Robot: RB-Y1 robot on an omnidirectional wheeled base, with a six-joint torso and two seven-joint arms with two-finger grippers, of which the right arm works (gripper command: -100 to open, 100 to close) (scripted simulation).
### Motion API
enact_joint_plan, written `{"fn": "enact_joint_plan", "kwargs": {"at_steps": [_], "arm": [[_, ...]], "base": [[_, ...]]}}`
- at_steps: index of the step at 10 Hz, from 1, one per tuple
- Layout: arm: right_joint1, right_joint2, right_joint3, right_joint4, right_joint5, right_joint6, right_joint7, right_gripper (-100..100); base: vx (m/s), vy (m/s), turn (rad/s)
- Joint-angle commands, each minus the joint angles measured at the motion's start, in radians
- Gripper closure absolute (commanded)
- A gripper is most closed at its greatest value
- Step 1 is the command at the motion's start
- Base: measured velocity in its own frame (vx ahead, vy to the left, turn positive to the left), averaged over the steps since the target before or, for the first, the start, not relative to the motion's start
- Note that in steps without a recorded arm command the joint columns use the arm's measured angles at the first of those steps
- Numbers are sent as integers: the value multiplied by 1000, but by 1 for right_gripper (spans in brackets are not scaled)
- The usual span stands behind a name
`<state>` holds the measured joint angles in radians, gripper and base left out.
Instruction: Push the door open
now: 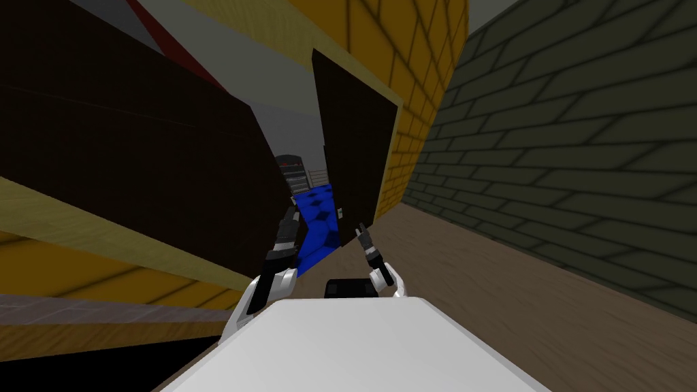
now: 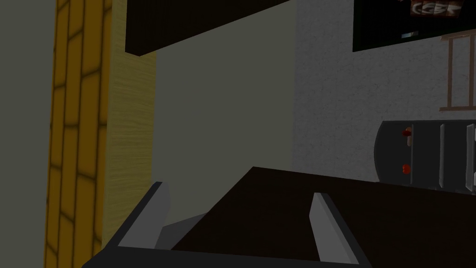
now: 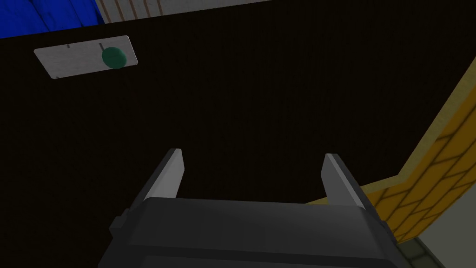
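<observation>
A dark door leaf (image 1: 357,143) stands ajar, and through the gap beside it a blue floor (image 1: 318,221) shows. My right gripper (image 1: 360,230) is open at the leaf's lower edge. In the right wrist view its fingertips (image 3: 253,153) are close to the flat dark door face (image 3: 279,93), which carries a grey plate with a green knob (image 3: 114,57). Left of the gap is a second, wider dark panel (image 1: 136,156). My left gripper (image 1: 294,212) is open in the gap, and a dark panel's edge (image 2: 325,214) lies just past its fingers (image 2: 160,200).
A pale wooden frame (image 2: 130,139) and a yellow brick wall (image 1: 408,61) surround the doorway. On the right, a grey-green brick wall (image 1: 578,136) borders a brown wooden floor (image 1: 510,292). Beyond the gap stands a dark rounded shelf unit with small red items on it.
</observation>
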<state>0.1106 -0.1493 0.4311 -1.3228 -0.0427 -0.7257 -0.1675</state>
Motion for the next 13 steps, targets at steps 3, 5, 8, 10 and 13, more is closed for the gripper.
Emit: {"fn": "enact_joint_plan", "kwargs": {"at_steps": [3, 5, 8, 10, 13], "arm": [[-32, -2, 42, 89, 4, -12, 3, -100], [-57, -7, 74, 154, 7, -18, 4, -100], [-81, -12, 104, 217, 9, -24, 4, -100], [-95, -14, 122, 254, 10, -28, 4, -100], [-127, -20, 163, 338, 13, -37, 4, -100]], "base": [[104, 18, -34], [108, 28, -48], [122, 32, -34], [94, 30, -29], [128, 38, -41]]}}
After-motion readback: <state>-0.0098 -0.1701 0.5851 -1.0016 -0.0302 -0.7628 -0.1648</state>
